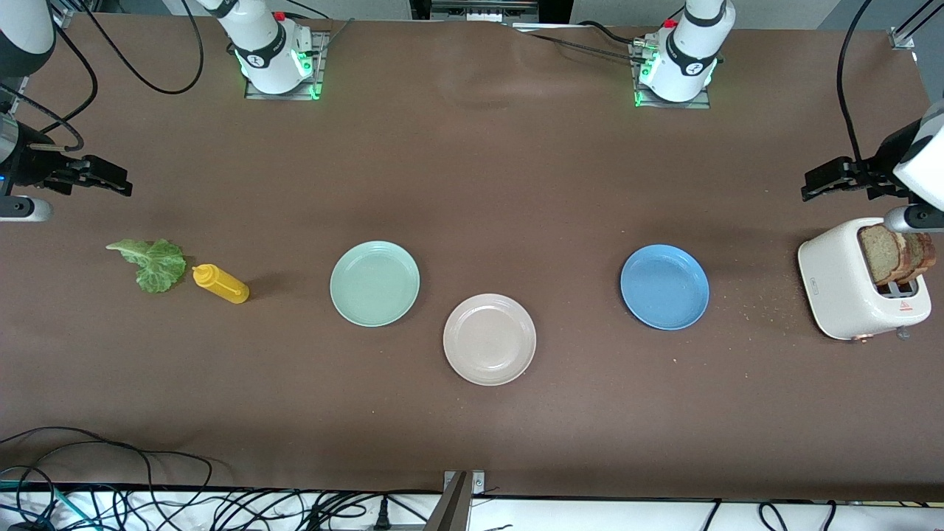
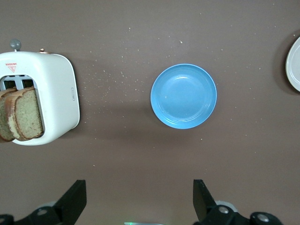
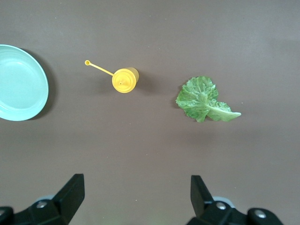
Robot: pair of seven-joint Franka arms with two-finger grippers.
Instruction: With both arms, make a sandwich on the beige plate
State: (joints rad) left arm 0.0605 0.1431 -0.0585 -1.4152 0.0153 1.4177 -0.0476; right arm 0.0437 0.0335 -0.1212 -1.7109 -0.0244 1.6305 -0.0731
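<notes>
The beige plate [image 1: 489, 339] lies bare near the middle of the table, nearest the front camera of the plates; its rim [image 2: 294, 63] shows in the left wrist view. Two bread slices [image 1: 894, 254] [image 2: 21, 119] stand in a white toaster [image 1: 855, 282] [image 2: 54, 101] at the left arm's end. A green lettuce leaf [image 1: 153, 262] [image 3: 204, 100] lies on the table at the right arm's end. My left gripper [image 1: 815, 184] [image 2: 139, 199] hangs open in the air above the table beside the toaster. My right gripper [image 1: 114, 181] [image 3: 137, 197] hangs open above the table near the lettuce. Both hold nothing.
A yellow squeeze bottle [image 1: 220, 283] [image 3: 123, 79] lies beside the lettuce. A mint-green plate [image 1: 375, 283] [image 3: 18, 83] and a blue plate [image 1: 664, 287] [image 2: 183, 96] flank the beige one. Crumbs dot the table by the toaster. Cables run along the table's front edge.
</notes>
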